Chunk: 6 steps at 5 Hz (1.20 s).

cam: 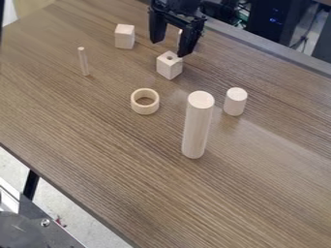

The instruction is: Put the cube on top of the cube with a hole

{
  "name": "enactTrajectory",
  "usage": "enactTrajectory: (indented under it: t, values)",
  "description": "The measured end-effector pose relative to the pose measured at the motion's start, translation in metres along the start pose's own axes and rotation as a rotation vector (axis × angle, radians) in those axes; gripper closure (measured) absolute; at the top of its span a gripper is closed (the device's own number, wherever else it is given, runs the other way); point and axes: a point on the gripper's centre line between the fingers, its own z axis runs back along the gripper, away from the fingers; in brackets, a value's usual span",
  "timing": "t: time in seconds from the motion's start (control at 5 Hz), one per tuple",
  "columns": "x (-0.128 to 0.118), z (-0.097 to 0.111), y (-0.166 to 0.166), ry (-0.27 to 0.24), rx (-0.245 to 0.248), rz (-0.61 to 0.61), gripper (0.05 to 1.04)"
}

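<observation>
While the gripper (169, 47) hangs wide open, empty, it'd best square up over the left cube (125, 37), not the holed one (167, 69).

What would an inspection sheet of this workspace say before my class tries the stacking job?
Surface: brown wood-grain table.
Job's things: plain pale wooden cube; pale wooden cube with a top hole, standing apart.
Clutter: pale wooden ring, thin peg, short cylinder, tall cylinder.
Claw: black two-fingered claw, open, by the holed cube.
Cables: possibly one dark cable, upper right.
Surroundings: dark equipment with blue lights.
</observation>
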Motion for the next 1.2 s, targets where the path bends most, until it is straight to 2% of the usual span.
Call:
enactTrajectory:
  t: [0.2, 0.4, 0.6, 0.8, 1.0, 1.2]
  values:
    - [-0.002, -0.020, -0.004, 0.052, -0.025, -0.004, 0.085]
    - [0.016, -0.020, -0.012, 0.006, -0.110, 0.000, 0.085]
    - [0.037, -0.017, -0.012, -0.049, -0.151, 0.014, 0.085]
    - [0.051, -0.012, -0.011, -0.092, -0.165, 0.037, 0.085]
    - [0.058, -0.017, -0.006, -0.122, -0.161, 0.075, 0.085]
    - [0.061, -0.019, 0.001, -0.118, -0.121, 0.154, 0.085]
